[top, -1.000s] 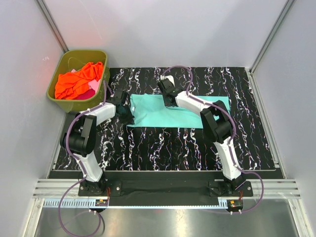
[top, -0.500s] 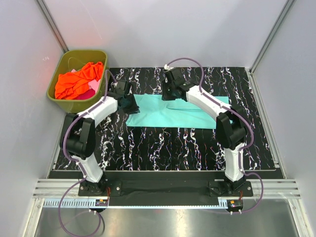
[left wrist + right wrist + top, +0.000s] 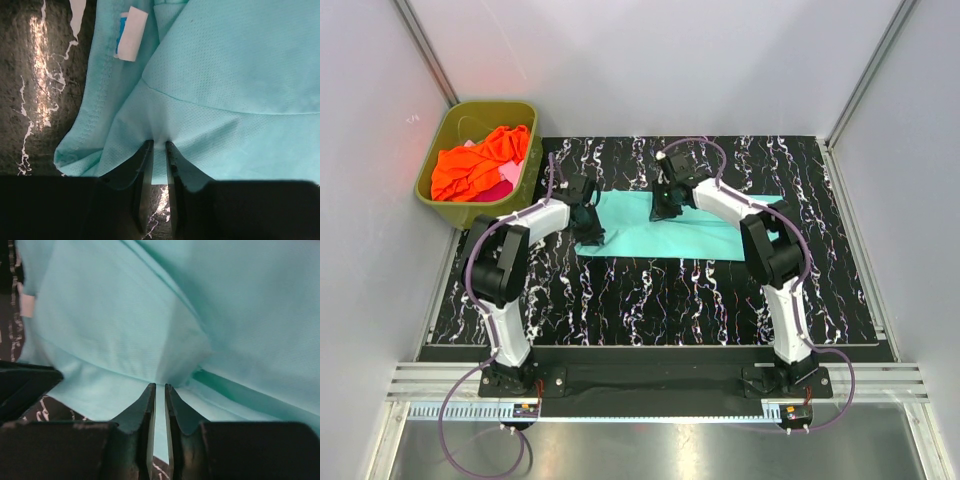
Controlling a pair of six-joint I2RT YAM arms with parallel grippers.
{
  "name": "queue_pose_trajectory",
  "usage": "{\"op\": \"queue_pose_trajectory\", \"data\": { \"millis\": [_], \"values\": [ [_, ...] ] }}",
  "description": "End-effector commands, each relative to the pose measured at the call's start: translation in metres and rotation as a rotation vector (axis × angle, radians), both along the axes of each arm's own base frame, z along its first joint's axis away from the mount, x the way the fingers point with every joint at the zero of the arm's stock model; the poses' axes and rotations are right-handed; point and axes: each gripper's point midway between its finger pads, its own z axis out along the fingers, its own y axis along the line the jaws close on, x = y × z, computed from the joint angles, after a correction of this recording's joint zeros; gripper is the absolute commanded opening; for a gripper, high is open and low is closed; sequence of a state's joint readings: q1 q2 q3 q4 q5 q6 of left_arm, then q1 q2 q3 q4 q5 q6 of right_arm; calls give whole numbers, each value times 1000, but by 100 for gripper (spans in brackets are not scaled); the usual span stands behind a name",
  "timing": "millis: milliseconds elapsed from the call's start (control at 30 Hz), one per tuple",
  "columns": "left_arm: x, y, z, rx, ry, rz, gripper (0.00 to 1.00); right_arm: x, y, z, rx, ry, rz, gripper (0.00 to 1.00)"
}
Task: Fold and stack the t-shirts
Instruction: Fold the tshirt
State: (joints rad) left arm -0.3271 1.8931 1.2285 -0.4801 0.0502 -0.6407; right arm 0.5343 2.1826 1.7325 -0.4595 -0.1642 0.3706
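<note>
The worry I had was the lack of any pinch. Both claws were empty, their tips on or over the soft, short-sleeved teal t-shirt (image 3: 680, 225), so a quick lift or a pull at an angle could have slipped the cloth free and dropped the fold halfway. If one arm had led the other, the fold would likely have gone down skewed or bunched at the collar end, where the white sewn-in label (image 3: 129, 34) showed. The two claws also stood fairly near each other, so crossing paths risked a knock.

The teal t-shirt lay spread on the black, white-veined tabletop (image 3: 670, 300), towards its far edge and about midway between its left and right edges. The left gripper (image 3: 159, 145) sat at the shirt's left end, its jaws narrow and pressing on the cloth, with creases fanning from the tips. The right gripper (image 3: 160, 386) was at the shirt's far edge, left of its middle, jaws just as narrow over the cloth, with nothing between them.

The crumpled orange cloth t-shirt (image 3: 480, 160) and the pink cloth t-shirt (image 3: 506, 186) waited in the olive-green plastic tub (image 3: 525, 110) off the far left corner.
</note>
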Motion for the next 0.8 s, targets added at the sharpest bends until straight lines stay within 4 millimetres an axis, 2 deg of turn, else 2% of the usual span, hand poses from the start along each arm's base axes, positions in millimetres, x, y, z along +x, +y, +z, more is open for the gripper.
{"op": "queue_pose_trajectory", "data": {
  "millis": [0,133,233,300,333,400,433,467,500,533,567,600,633,667,700,733,767],
  "values": [
    [9,13,-7,65,-22,38,24,15,-16,-9,22,11,-43,19],
    [12,17,-15,96,-13,43,24,22,-29,-16,41,29,-64,19],
    [23,18,-15,113,-28,32,24,24,-29,-17,43,28,-56,19],
    [38,19,-12,128,-55,30,24,25,-33,-15,35,18,-67,19],
    [42,20,-15,135,-52,34,25,25,-36,-11,33,13,-77,20],
    [63,21,-5,143,-94,44,25,24,-45,6,20,-13,-106,20],
    [69,21,-12,147,-88,46,25,25,-53,14,16,-20,-131,20],
    [90,14,2,123,-131,45,25,26,-59,36,21,-54,-149,21],
    [102,14,4,108,-144,46,25,22,-72,39,-10,-46,-181,22],
    [110,12,-8,98,-124,44,26,21,-81,49,-14,-48,-213,24],
    [135,1,11,38,-176,31,26,19,-98,66,-13,-66,-254,24],
    [150,5,14,27,-194,46,26,13,-108,73,-20,-63,-278,24],
    [159,-1,7,-14,-185,31,27,10,-117,81,-15,-71,-299,25],
    [180,-12,33,-82,-246,11,29,0,-130,95,-9,-93,-325,25],
    [188,-15,43,-115,-268,4,29,-3,-139,102,-21,-113,-347,26],
    [201,-22,64,-150,-317,-12,30,-10,-146,123,-8,-158,-362,29],
    [201,-32,79,-196,-334,-44,31,-19,-152,121,-17,-152,-366,33]
  ]
}}
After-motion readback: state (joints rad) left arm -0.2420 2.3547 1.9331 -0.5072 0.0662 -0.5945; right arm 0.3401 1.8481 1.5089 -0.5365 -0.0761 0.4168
